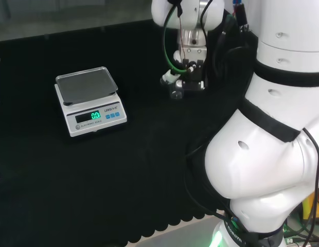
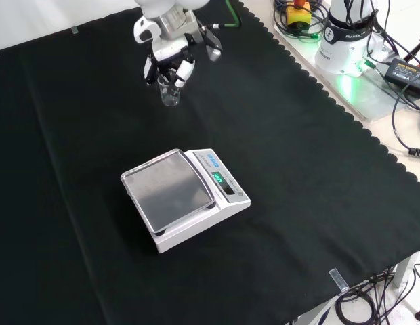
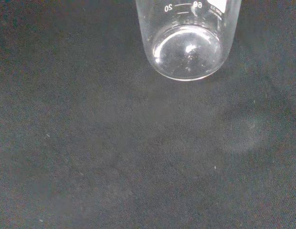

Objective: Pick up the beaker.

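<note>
Black cloth point(image 2: 298, 176) covers the bench, a scale point(image 2: 183, 196) at its middle. Front view: the hand point(image 2: 171, 54) has its fingers curled round the clear beaker point(image 2: 170, 91). Wrist view shows the beaker's printed marks and empty bottom above the cloth.

The bench point(image 2: 318, 169) has a black cloth. On it stands a white scale point(image 2: 185, 196); well apart, a clear beaker point(image 2: 171, 93) is held in the hand.

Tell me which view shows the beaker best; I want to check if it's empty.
The wrist view: the beaker is close, its clear base showing no contents. In the front view it is small, held in the hand; in the head view it barely shows beside the hand.
</note>
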You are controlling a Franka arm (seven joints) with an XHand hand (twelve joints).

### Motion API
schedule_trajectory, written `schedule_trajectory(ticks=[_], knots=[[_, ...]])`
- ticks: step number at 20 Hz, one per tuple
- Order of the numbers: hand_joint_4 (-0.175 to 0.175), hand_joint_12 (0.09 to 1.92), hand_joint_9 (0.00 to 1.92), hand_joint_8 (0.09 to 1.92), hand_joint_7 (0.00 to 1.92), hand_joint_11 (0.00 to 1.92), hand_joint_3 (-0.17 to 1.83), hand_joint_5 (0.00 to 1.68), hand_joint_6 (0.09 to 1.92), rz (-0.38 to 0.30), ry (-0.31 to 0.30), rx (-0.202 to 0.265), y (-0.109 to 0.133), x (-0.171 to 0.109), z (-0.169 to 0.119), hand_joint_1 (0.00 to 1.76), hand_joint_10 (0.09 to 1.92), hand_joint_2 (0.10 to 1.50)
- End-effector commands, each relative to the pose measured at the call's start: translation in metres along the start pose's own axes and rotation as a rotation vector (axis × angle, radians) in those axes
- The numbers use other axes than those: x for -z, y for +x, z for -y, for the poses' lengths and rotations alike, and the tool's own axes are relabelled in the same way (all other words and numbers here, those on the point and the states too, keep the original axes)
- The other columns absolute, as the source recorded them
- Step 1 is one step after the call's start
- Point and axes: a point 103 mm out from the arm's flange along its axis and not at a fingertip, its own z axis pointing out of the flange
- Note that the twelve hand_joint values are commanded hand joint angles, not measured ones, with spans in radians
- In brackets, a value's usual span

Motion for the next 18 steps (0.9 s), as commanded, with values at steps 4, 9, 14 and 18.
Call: schedule_trajectory(ticks=[4, 9, 14, 18], knots=[[-0.175, 0.55, 1.51, 0.84, 1.11, 1.58, -0.17, 0.83, 0.83, 0.021, -0.056, 0.120, 0.017, 0.064, 0.043, 1.17, 0.25, 1.11], [-0.175, 0.55, 1.51, 0.84, 1.11, 1.58, -0.17, 0.83, 0.83, 0.039, -0.083, 0.152, 0.025, 0.087, 0.060, 1.17, 0.26, 1.11], [-0.175, 0.55, 1.51, 0.85, 1.11, 1.58, -0.17, 0.82, 0.84, 0.033, -0.096, 0.181, 0.038, 0.094, 0.070, 1.16, 0.27, 1.11], [-0.175, 0.55, 1.51, 0.85, 1.11, 1.58, -0.17, 0.82, 0.84, 0.031, -0.100, 0.191, 0.038, 0.096, 0.076, 1.16, 0.27, 1.12]])
